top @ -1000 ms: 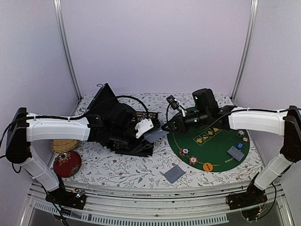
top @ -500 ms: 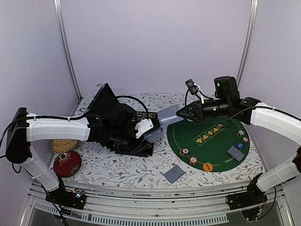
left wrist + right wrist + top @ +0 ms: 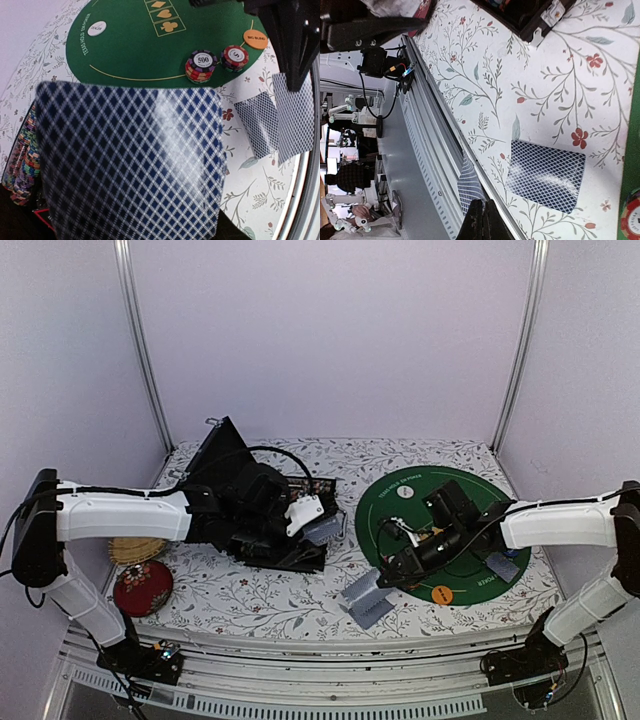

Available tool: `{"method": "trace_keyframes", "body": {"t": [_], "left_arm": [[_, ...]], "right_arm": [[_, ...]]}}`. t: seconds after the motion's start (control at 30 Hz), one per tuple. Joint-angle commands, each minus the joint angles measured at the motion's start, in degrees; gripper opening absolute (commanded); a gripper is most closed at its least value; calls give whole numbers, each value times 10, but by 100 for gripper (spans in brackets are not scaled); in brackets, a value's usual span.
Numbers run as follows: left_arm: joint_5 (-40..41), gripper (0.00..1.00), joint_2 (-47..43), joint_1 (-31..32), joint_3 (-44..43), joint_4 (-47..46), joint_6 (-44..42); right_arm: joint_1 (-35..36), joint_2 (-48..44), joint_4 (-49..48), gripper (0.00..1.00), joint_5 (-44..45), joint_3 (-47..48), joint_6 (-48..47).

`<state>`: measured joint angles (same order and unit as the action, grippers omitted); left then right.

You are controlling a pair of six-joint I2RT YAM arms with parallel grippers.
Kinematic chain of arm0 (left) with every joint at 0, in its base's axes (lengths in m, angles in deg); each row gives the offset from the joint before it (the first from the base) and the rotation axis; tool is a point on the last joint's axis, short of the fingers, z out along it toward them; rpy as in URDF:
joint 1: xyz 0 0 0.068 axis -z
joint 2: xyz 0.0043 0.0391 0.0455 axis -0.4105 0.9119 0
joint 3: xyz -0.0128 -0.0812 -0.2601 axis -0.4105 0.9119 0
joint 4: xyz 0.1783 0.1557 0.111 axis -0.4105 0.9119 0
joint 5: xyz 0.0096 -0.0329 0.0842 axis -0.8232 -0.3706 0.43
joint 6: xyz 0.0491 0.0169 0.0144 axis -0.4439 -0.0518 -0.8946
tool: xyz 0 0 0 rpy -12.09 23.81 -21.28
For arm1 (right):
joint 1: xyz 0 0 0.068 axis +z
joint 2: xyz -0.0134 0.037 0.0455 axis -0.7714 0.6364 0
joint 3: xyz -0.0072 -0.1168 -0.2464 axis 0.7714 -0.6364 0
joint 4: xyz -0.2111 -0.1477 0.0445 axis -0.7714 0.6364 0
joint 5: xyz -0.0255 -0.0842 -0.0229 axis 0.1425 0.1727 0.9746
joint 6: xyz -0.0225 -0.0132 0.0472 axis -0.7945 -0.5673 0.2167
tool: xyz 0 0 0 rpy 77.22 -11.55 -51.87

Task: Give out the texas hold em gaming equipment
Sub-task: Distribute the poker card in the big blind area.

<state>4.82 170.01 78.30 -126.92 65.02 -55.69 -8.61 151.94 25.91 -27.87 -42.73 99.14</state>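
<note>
**A:** The right arm (image 3: 550,520) has swung down from beside the case (image 3: 235,470) to the front of the table. The left arm (image 3: 120,515) hasn't budged.

**B:** And the grippers?

**A:** The right gripper (image 3: 481,210) is pinched tight on one card (image 3: 295,120). The left gripper (image 3: 312,518) holds a pack of cards (image 3: 130,160) up over the case. Its fingers are hidden behind the pack, so that grip is my judgement.

**B:** Where's the rest?

**A:** On the green mat (image 3: 130,45) there are two stacks of chips (image 3: 201,65) and an orange button (image 3: 256,39). A second card (image 3: 545,175) lies flat and face down on the flowered cloth (image 3: 545,75), just in front of the mat.

**B:** How does the pinched card sit?

**A:** At a slant. Its long axis runs straight out from the fingers and down toward the cloth, with its patterned back turned to the left arm. It hangs just beside the flat one, on the side nearer the table's front.

**B:** What worries you?

**A:** The edge. In the right wrist view the card seems to hang over the metal rail (image 3: 427,165) rather than the cloth. If it's let go there, I think it slides off the front. Because it's tilted, it could also fall across its neighbour
</note>
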Motion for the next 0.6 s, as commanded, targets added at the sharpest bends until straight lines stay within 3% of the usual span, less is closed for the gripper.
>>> {"method": "trace_keyframes", "body": {"t": [0.0,0.4,0.47,0.57], "left_arm": [[1,52,-18,-11,5,-2,5],[4,52,-22,-12,5,7,2],[4,52,-23,-12,6,6,2],[2,52,-21,-12,6,6,1]], "right_arm": [[22,39,-95,2,-35,-23,64],[29,126,-39,3,53,14,42],[29,126,-20,7,71,20,39],[29,110,16,25,108,31,36]]}}
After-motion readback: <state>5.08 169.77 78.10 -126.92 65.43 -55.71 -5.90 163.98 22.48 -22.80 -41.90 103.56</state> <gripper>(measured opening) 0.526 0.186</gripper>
